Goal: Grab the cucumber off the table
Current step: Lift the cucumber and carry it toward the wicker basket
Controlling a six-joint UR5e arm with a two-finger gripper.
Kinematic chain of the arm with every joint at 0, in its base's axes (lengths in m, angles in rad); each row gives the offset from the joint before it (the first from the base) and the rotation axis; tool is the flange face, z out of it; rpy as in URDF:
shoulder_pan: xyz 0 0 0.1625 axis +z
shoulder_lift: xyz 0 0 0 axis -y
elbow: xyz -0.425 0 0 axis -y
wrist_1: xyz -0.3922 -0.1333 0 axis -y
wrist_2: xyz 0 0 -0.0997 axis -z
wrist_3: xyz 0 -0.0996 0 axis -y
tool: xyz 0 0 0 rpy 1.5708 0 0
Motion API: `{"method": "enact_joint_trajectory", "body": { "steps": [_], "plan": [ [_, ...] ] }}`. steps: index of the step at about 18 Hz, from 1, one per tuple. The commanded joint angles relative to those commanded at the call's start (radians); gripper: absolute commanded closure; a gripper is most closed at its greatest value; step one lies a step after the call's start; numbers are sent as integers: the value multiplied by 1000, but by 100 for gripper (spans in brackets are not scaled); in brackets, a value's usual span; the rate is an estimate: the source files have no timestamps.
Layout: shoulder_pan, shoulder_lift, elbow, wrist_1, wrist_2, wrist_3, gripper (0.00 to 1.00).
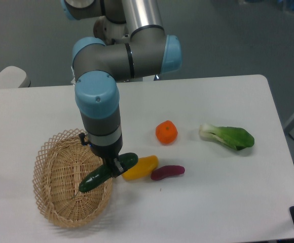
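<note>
At the left of the table (228, 202) you see 1 wicker basket (61, 202). Over its right rim, the gripper (114, 169) is clamped on the cucumber (99, 177), which tilts down-left above the basket. Just beside it lie 1 yellow piece (143, 166), 1 purple vegetable (168, 172), 1 orange fruit (166, 132), then 1 bok choy (228, 135).

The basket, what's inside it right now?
The basket looks empty: only its woven bottom shows. The cucumber, shut in the tool, hangs over the right rim. The arm covers part of the back rim.
</note>
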Motion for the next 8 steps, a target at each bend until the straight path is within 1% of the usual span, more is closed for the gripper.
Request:
{"method": "enact_joint_trajectory", "body": {
  "steps": [8],
  "plan": [
    [0, -2, 6, 5, -2, -6, 86]
  ]
}}
